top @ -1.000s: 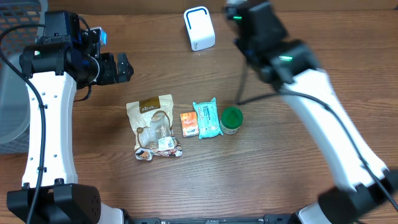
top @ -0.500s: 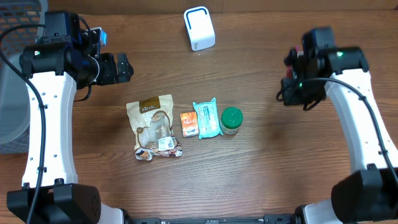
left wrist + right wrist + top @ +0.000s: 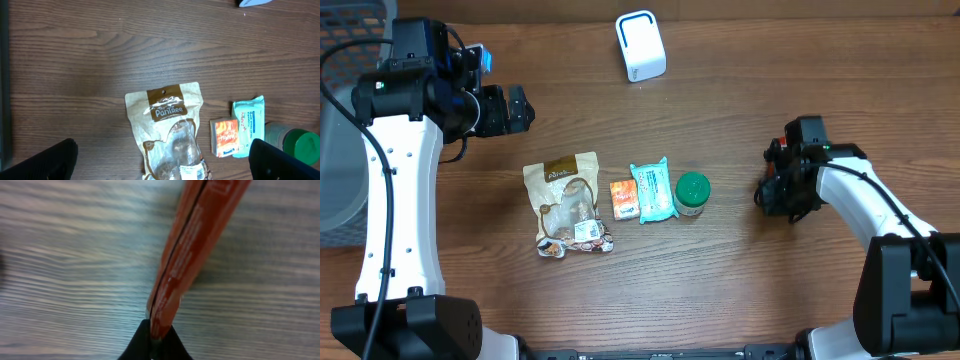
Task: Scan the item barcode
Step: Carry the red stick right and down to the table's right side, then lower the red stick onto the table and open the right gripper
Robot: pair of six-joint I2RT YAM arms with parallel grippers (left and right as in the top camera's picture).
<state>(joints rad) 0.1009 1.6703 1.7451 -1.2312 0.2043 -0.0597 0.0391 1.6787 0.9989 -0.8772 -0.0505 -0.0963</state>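
Packet (image 3: 192,240), flat, glossy red; grained wooden table (image 3: 75,270)

The place was taken for a robotics lab set up as a mock shop checkout. Two white jointed machines with exposed black cabling, the left arm (image 3: 398,190) and the right arm (image 3: 855,200), were mounted at the near edge of a wood-grain counter (image 3: 720,290). Small packaged retail goods were laid out in a row on it: a brown snack pouch (image 3: 568,200), an orange packet (image 3: 624,199), a teal wipes pack (image 3: 653,190) and a green-lidded jar (image 3: 692,193). A small white boxy device (image 3: 640,45) was stood towards the far edge. A wire basket (image 3: 350,25) and a grey tub (image 3: 332,190) were seen along the left side.
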